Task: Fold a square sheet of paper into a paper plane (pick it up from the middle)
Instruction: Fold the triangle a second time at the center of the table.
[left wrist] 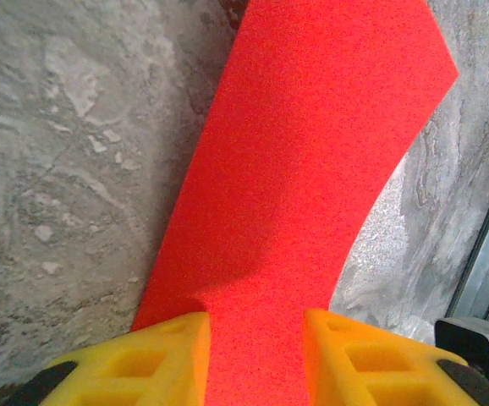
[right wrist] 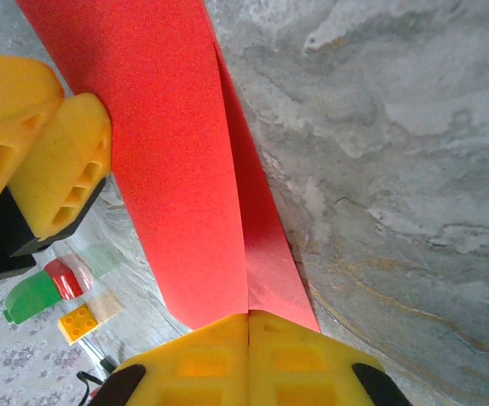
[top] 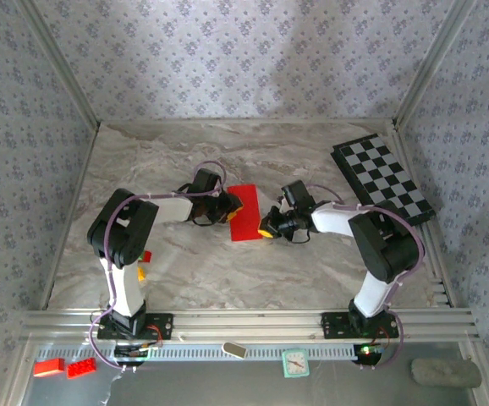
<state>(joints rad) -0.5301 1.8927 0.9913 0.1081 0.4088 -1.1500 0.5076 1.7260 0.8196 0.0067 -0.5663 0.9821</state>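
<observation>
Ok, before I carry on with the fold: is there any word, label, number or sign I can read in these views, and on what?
No text is readable in any view.
On the square sheet of paper: nothing, plain red.
On the checkered board: squares only, no lettering.
On the small clock at the near ledge: dial marks too small to read.
On the red toy bricks: no marking can be made out.

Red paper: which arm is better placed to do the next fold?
Probably the right arm: its jaws are shut on the paper's edge. The left arm's jaws stand open over the sheet.
</observation>
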